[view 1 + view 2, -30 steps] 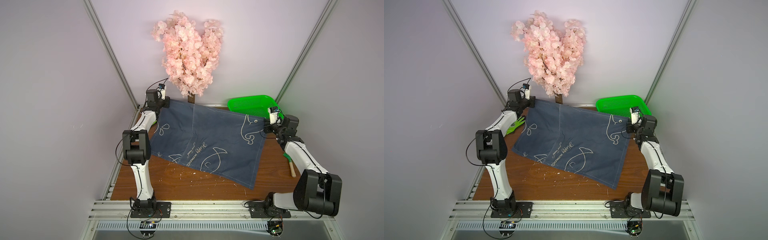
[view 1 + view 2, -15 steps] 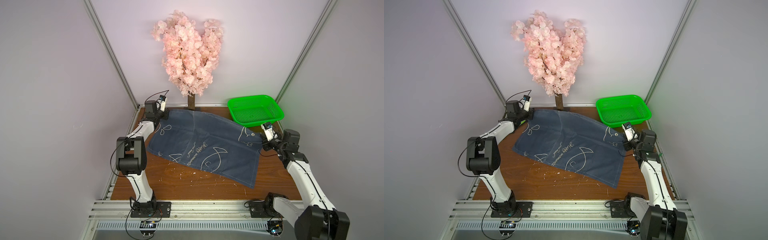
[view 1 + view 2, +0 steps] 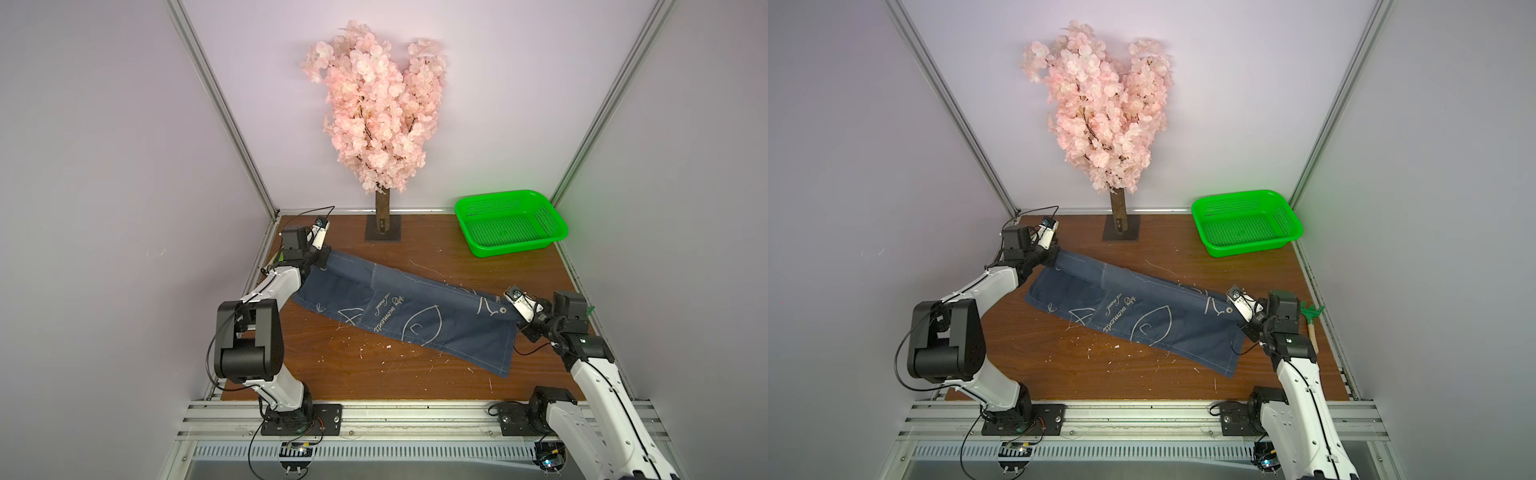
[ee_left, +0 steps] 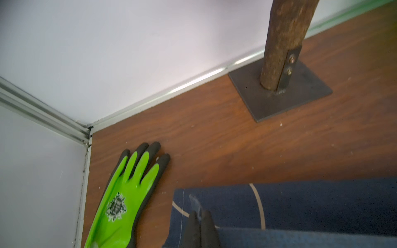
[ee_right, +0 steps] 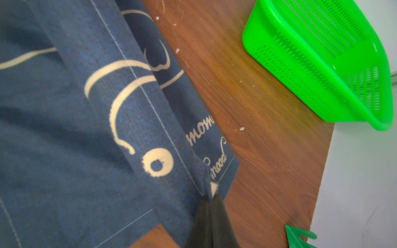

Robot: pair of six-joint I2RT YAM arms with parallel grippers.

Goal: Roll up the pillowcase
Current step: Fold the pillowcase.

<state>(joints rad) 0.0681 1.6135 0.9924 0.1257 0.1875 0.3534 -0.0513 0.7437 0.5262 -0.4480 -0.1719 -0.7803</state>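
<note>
Both grippers are clamped on cloth! The left gripper (image 4: pixel 200 215) pinches one corner of the pillowcase (image 3: pixel 419 320), jaws pressed tight on the fabric, with a green glove (image 4: pixel 126 193) just beside them. The right gripper (image 5: pixel 211 198) nips the opposite corner. The navy sheet stretches between the two sets of jaws, doubled over itself on the table (image 3: pixel 332 370).

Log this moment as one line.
left fingers: shut on navy fish-print fabric pillowcase corner | right fingers: shut on other corner | pillowcase: held edge taut, folded over lower layer | roll: not yet formed
</note>
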